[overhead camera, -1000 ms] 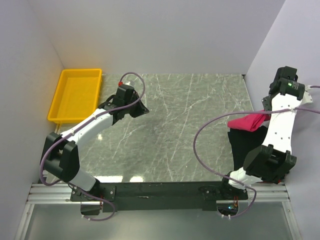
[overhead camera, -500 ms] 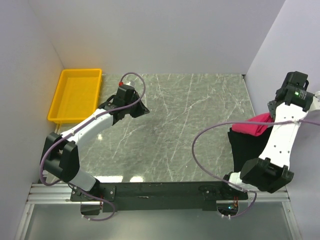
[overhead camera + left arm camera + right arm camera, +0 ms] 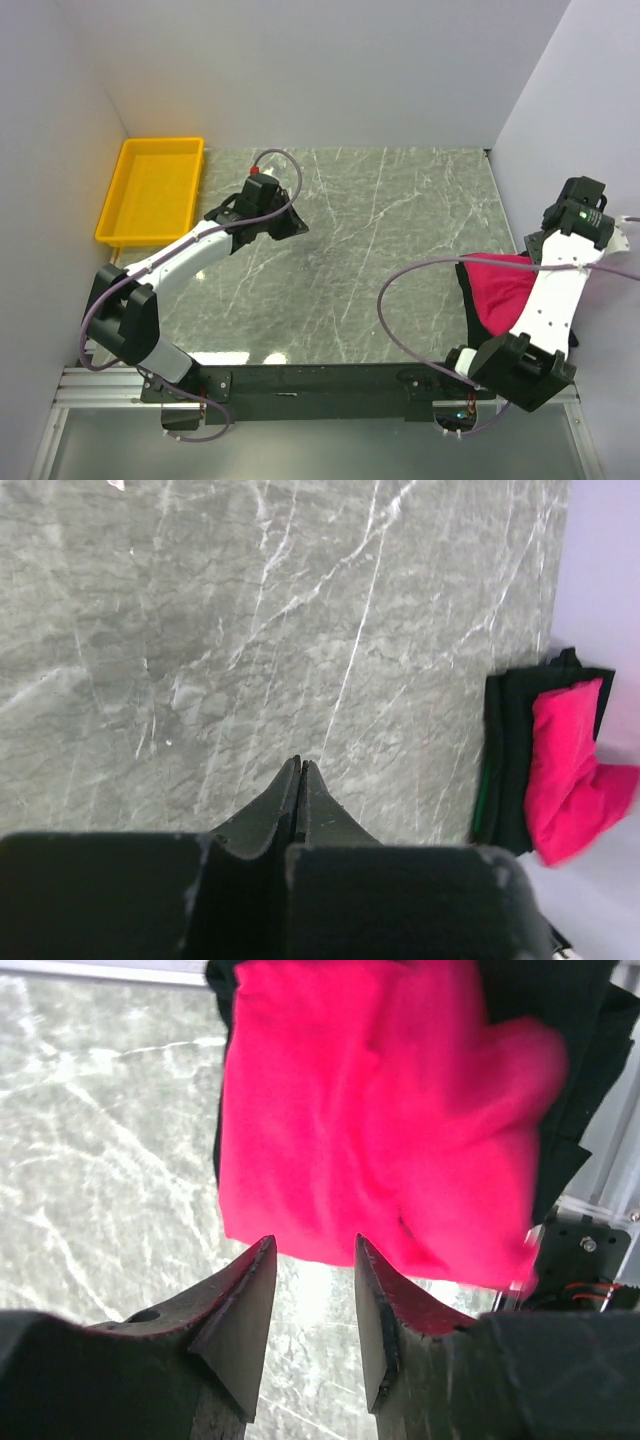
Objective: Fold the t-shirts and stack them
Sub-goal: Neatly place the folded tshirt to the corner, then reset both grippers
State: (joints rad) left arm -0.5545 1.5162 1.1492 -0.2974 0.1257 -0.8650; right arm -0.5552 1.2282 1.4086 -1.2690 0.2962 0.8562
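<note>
The crimson-pink t-shirt (image 3: 498,286) lies folded on top of the black t-shirt (image 3: 477,322) at the table's right edge. In the right wrist view the pink t-shirt (image 3: 370,1110) fills the upper frame, with the black t-shirt (image 3: 585,1050) showing around it. My right gripper (image 3: 312,1243) hovers open just off the pink cloth's edge with nothing between its fingers. My left gripper (image 3: 299,763) is shut and empty over bare marble left of centre (image 3: 296,229). From there the pink t-shirt (image 3: 565,770) and the black t-shirt (image 3: 505,760) show far to the right.
A yellow tray (image 3: 160,143) stands at the back left corner. White walls close in the table on the left, back and right. My right arm (image 3: 555,285) reaches over the shirts, and its grey cable (image 3: 400,280) loops over the marble.
My right gripper has opened and let go of the pink t-shirt, which has dropped flatter onto the black one. The left gripper has shifted slightly to the right, still shut.
</note>
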